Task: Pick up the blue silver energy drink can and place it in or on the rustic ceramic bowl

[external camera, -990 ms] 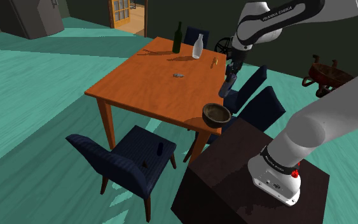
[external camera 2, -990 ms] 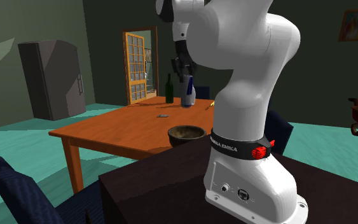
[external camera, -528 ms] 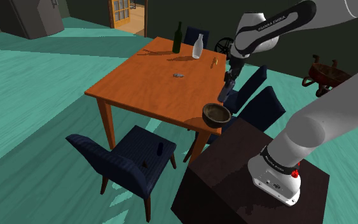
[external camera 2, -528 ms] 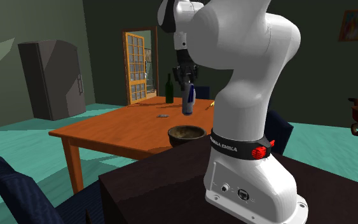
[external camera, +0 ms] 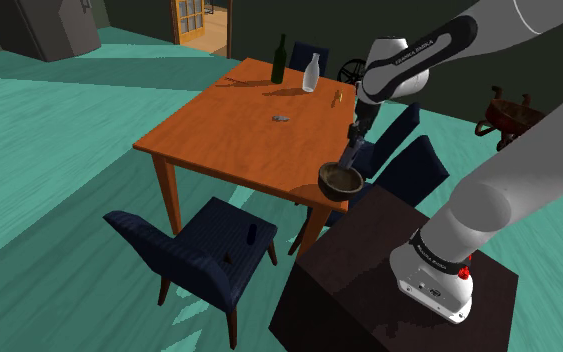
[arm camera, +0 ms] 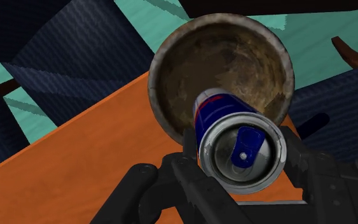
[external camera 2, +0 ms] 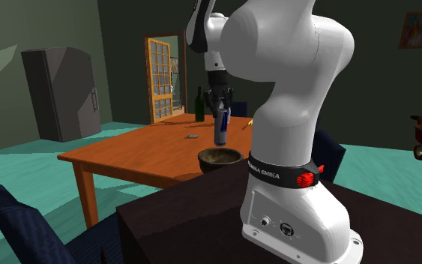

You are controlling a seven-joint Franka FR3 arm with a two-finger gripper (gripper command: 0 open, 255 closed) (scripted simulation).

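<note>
Blue-and-silver can was pinched between my two black fingers, one pressing on each side of it, its silver top with the blue tab facing my wrist camera. My gripper held it roughly upright in the air, right over the brown, mottled bowl, so that its lower end pointed into the bowl's hollow.

In the second exterior view, the can hung just above the bowl, and a thin gap seemed to show between them. In the shoulder view, my gripper and the can stood over the bowl, which sat at the corner of the orange wooden table nearest my dark stand.

At the table's far end stood a dark green bottle and a white bottle, near each other and well apart from the bowl. A small grey object lay between them and the bowl. Navy chairs stood around the table on a teal floor.
</note>
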